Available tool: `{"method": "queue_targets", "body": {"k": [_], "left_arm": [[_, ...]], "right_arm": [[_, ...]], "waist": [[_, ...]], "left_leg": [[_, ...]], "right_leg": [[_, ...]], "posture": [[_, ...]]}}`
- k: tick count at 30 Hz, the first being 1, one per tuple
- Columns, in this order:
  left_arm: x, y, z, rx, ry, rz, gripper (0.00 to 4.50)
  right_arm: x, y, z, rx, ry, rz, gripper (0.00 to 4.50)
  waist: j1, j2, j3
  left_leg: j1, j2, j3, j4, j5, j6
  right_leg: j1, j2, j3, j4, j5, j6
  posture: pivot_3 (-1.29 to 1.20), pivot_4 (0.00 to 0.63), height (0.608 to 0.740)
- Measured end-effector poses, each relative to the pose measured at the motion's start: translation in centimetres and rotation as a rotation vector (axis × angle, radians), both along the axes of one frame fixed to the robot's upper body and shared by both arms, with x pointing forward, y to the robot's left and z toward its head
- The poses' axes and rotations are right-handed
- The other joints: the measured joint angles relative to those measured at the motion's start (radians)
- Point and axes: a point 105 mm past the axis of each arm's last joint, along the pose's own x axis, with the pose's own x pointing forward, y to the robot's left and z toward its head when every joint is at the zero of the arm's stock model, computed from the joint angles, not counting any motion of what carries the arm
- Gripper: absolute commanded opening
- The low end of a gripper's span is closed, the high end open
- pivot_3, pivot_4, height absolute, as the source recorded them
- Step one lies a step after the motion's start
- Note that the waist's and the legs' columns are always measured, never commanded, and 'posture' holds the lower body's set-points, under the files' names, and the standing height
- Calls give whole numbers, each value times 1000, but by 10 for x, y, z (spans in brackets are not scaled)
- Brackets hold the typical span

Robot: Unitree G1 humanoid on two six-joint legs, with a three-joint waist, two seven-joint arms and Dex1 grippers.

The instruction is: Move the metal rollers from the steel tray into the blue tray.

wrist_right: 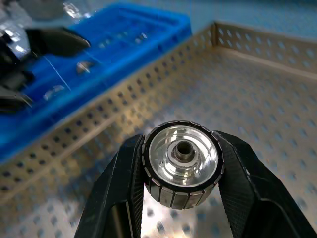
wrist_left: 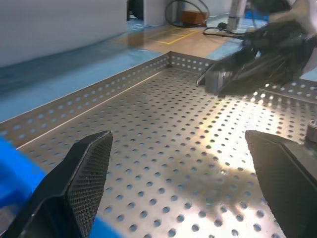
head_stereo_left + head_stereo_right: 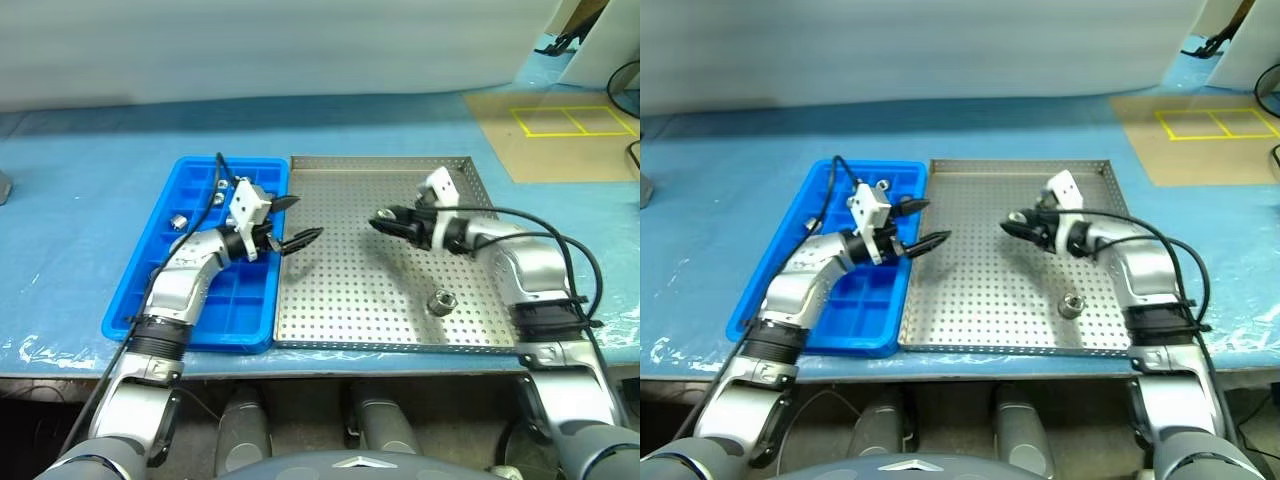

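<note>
The steel tray (image 3: 350, 300) was matt perforated metal; the blue tray (image 3: 150, 262) glossy plastic; the held roller (image 1: 181, 163) shiny, ridged metal.

The left arm comes up from the lower left of the head view and bends toward the middle. Its gripper (image 3: 290, 222) points right, and its two black fingers stand wide apart with nothing between them. The right arm comes up from the lower right and bends toward the middle. Its gripper (image 1: 181, 168) points left, and its fingers squeeze a roller (image 1: 182, 163).
</note>
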Motion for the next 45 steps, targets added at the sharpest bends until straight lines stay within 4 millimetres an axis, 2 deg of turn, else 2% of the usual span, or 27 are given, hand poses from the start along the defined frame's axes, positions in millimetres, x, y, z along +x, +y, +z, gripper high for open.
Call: {"method": "queue_targets", "body": {"k": [2, 4, 7, 11, 15, 18, 25, 33, 40, 45], "left_arm": [[-3, 20, -2, 12, 10, 59, 4500], [-6, 35, 1, 24, 10, 97, 4500], [-12, 59, 7, 68, -11, 166, 4500], [-22, 89, 10, 98, -14, 267, 4500], [-33, 104, 17, 123, -24, 324, 4500], [-36, 114, 20, 131, -23, 365, 4500], [-39, 108, 27, 123, -38, 375, 4500], [-37, 104, 25, 113, -24, 381, 4500], [-34, 94, 27, 107, -32, 350, 4500], [-26, 83, 28, 88, -34, 310, 4500]], "right_arm": [[-9, 31, 9, 47, -24, 116, 1652], [-20, 55, 11, 68, -24, 215, 1652], [-35, 81, 6, 58, -2, 339, 1652], [-57, 101, -3, 10, 17, 503, 1652], [-55, 114, -10, -52, 39, 611, 1652], [-61, 120, -19, -72, 60, 675, 1652], [-84, 132, -39, -160, 93, 835, 1652], [-110, 142, -59, -218, 129, 946, 1652], [-121, 151, -62, -193, 131, 953, 3910], [-112, 150, -61, -197, 106, 884, 3910]], "waist": [[3, 0, 0], [9, 0, 0], [30, 0, 0], [51, 0, 1], [60, 0, 1], [65, 0, 1], [66, -1, 1], [67, -1, 1], [74, -1, 0], [79, -1, 0]], "left_leg": [[-1, 0, 0, -1, 0, 0], [-3, 1, 0, -1, 0, 0], [-4, 0, 0, -1, 0, 0], [-4, 0, -1, -2, 0, 0], [-4, 0, -1, -1, 0, -1], [-4, 0, -1, -2, 1, -2], [-5, 0, -1, -2, 1, -2], [-5, 0, -2, -2, 1, -2], [-5, 0, -2, -2, 1, -2], [-5, 0, -2, -2, 1, -3]], "right_leg": [[0, 0, -1, -1, 0, 0], [-2, 0, -2, -1, 0, 0], [-3, -2, -3, -1, 0, 0], [-3, -3, -3, -2, 0, 0], [-3, -3, -4, 0, 0, 0], [-3, -3, -4, 0, 0, 0], [-4, -3, -4, 0, 0, 0], [-4, -3, -4, 0, 0, 0], [-4, -3, -4, 0, 0, 0], [-4, -3, -4, 1, 0, 0]], "posture": [[-135, 150, 740], [-116, 150, 740], [-85, 150, 740], [-32, 150, 740], [-5, 150, 740], [4, 150, 740], [22, 150, 740], [29, 150, 740], [-9, 150, 740], [-48, 150, 740]]}}
